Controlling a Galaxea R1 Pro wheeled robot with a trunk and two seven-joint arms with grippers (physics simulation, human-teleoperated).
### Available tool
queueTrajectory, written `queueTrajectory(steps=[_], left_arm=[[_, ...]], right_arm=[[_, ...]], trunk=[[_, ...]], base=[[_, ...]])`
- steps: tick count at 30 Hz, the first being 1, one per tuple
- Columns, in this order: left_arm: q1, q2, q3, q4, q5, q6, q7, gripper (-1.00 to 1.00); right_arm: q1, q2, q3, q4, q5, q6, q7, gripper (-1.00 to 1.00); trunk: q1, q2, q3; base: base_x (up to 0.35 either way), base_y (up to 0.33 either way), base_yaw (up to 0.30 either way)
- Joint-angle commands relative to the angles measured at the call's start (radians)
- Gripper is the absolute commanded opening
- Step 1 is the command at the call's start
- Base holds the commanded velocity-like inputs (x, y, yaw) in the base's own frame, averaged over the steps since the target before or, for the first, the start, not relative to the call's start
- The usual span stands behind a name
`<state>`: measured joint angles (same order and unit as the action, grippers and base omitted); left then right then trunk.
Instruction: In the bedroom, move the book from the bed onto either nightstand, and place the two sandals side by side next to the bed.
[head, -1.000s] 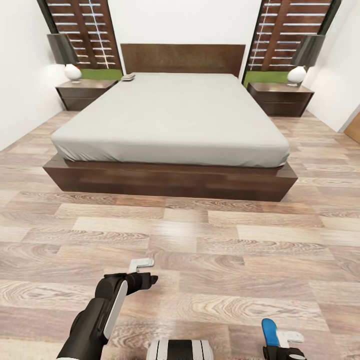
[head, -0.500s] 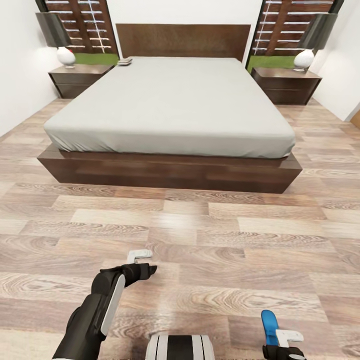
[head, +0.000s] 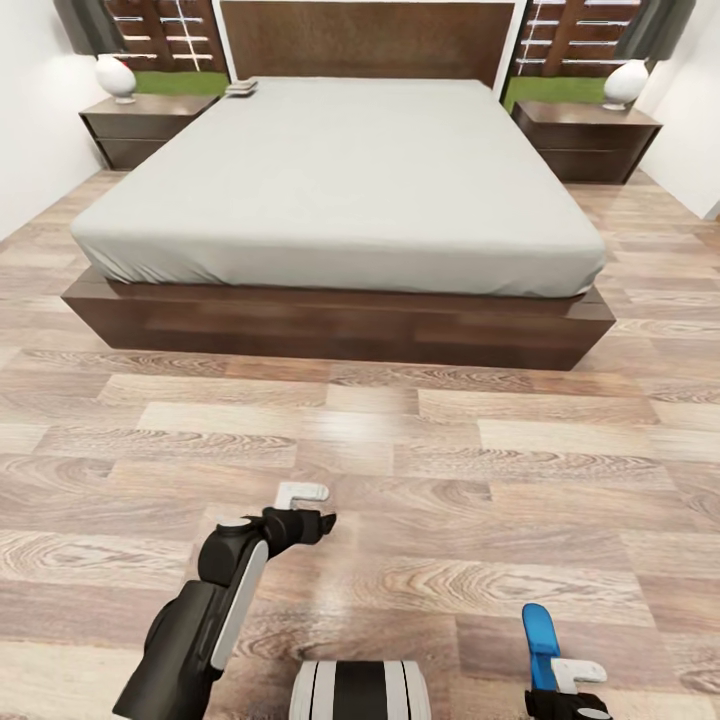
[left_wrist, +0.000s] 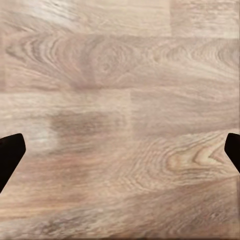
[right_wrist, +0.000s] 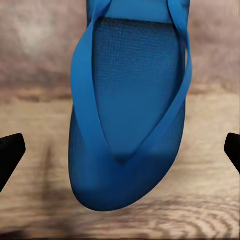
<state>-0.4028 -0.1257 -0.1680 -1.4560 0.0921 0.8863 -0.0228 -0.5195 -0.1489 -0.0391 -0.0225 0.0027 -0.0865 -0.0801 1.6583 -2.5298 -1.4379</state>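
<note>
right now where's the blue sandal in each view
Head view: sandal stands at the bottom right, above the right gripper.
Right wrist view: sandal lies on the floor in the middle, straps facing the camera.
Left wrist view: not in it.
Shared landmark: the wood plank floor.

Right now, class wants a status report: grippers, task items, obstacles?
Left gripper open, empty. Blue sandal at right gripper, not held. Book on bed's far corner.

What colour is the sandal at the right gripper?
Bright blue sandal, clearest in the right wrist view.
</note>
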Motion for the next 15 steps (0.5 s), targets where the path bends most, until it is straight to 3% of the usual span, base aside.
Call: queueTrajectory(steps=[1, 9, 15], left_arm=[[0.0, 0.0, -0.004, 0.0, 0.008, 0.005, 0.004, 1.0], [-0.001, 0.0, -0.011, 0.003, 0.009, 0.005, 0.006, 1.0], [-0.001, 0.0, -0.011, 0.005, 0.009, 0.005, 0.006, 1.0]], right_arm=[[-0.001, 0.0, -0.004, 0.001, 0.0, -0.004, -0.001, 1.0], [-0.001, 0.002, -0.003, -0.008, 0.0, -0.015, -0.001, 1.0], [-0.001, 0.004, -0.002, -0.009, 0.0, -0.069, -0.001, 1.0]], trunk=[[0.0, -0.001, -0.005], [0.004, -0.002, -0.036], [0.007, -0.004, -0.059]], base=[[0.0, 0.0, 0.0], [0.0, 0.0, 0.0], [0.0, 0.0, 0.0]])
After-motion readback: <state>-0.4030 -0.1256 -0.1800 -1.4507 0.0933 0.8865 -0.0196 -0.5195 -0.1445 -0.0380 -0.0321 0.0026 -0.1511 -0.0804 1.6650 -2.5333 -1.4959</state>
